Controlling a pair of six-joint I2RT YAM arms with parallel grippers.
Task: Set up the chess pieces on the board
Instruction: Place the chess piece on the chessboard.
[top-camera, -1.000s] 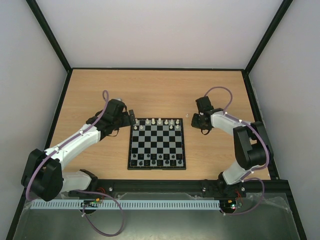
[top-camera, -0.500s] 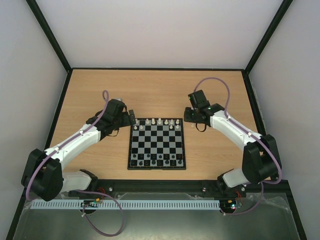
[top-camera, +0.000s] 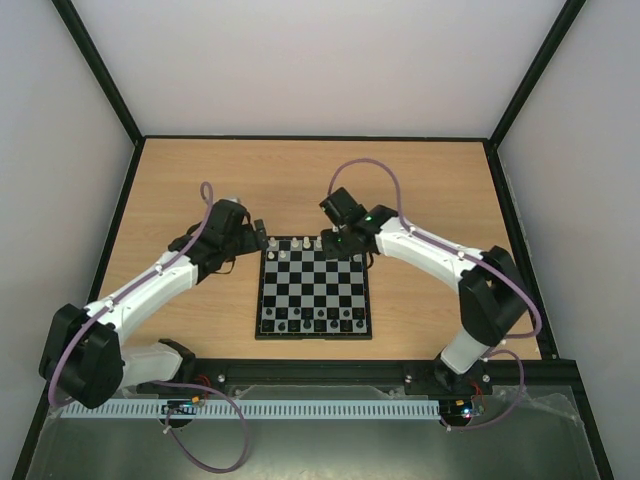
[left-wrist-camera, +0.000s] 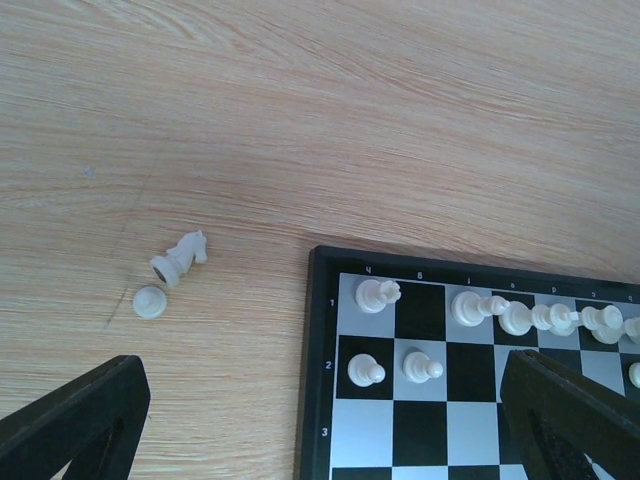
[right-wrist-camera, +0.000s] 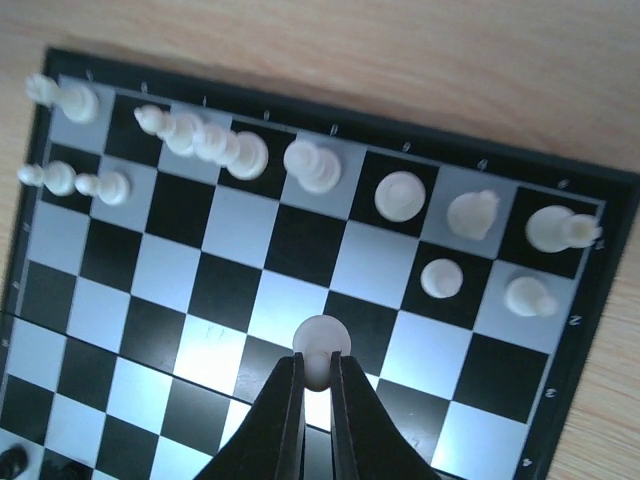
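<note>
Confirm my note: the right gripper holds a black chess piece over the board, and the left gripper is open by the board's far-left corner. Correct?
One thing is wrong. The chess piece in the right gripper is whitish, not black, as the right wrist view shows. The rest stands: it is held over the board, and the left gripper is open by the board's far-left corner.

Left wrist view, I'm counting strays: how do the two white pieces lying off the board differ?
The knight lies tipped on its side, base showing; the round piece shows only a plain circular top. The knight is longer; the round piece is smaller. Both are whitish, on the table beside the board.
</note>
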